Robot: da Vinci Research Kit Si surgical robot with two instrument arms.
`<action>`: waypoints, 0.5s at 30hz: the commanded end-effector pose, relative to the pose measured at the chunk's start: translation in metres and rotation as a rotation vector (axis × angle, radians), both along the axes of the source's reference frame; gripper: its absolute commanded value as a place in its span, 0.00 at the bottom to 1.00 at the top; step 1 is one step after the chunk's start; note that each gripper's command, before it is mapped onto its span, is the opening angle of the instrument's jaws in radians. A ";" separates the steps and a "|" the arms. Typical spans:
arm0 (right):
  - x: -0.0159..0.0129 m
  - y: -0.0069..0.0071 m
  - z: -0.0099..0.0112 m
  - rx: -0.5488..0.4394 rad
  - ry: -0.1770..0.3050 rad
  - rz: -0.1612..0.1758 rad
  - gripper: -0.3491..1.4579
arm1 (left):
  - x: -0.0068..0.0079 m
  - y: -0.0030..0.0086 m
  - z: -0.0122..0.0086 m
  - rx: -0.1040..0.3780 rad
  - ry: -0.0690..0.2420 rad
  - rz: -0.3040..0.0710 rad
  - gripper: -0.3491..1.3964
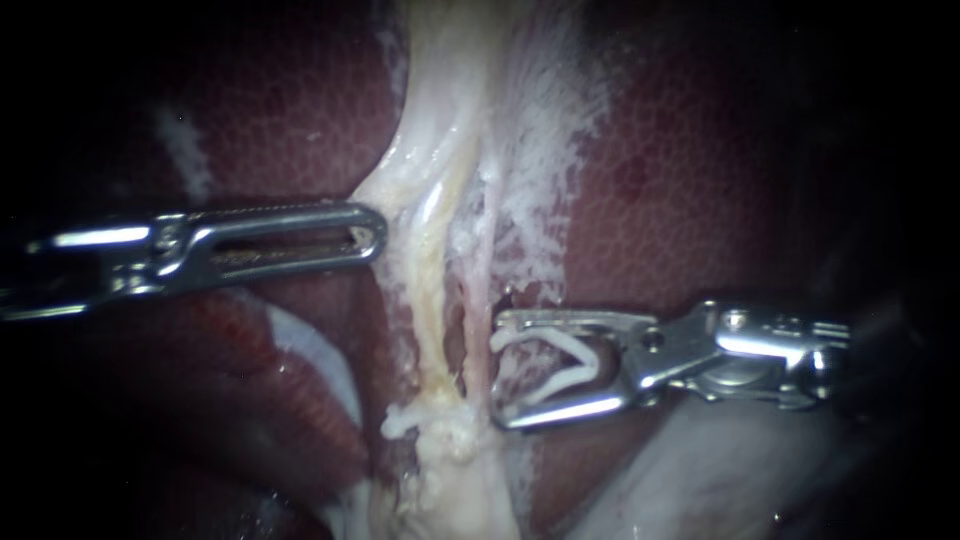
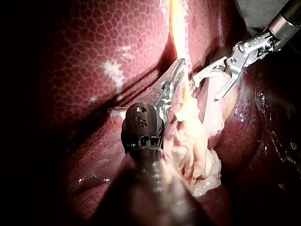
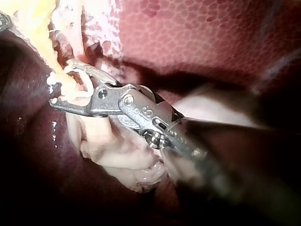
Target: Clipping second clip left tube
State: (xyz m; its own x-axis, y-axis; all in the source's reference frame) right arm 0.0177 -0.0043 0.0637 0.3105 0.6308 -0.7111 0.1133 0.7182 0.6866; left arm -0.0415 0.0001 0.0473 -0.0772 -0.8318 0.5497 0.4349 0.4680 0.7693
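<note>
With the right instrument [image 1: 500, 380], its pincer holding a spread clip [image 1: 560, 365] right of centre, lying short of the left tube [image 1: 432, 290], closing here risks clipping the right tube [image 1: 481, 280].

Your left instrument [image 1: 374, 235] reaches in level from the left. Your right instrument [image 1: 498, 371] enters from the right, jaws spread wide, holding a clip [image 1: 560, 342] between them.
</note>
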 end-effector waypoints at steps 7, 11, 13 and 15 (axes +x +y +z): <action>0.0003 0.0004 0.0014 0.003 -0.003 -0.003 0.52 | 0.0001 -0.0001 -0.0001 -0.001 0.002 0.000 0.00; 0.0009 0.0007 0.0021 0.002 -0.007 -0.008 0.52 | 0.0001 -0.0002 -0.0003 -0.002 0.002 -0.001 0.00; 0.0015 0.0005 0.0025 0.003 -0.004 -0.013 0.52 | 0.0001 -0.0003 -0.0004 -0.002 0.002 -0.001 0.00; 0.0022 0.0002 0.0027 0.008 -0.001 -0.018 0.52 | 0.0000 -0.0003 -0.0004 -0.002 0.003 -0.001 0.00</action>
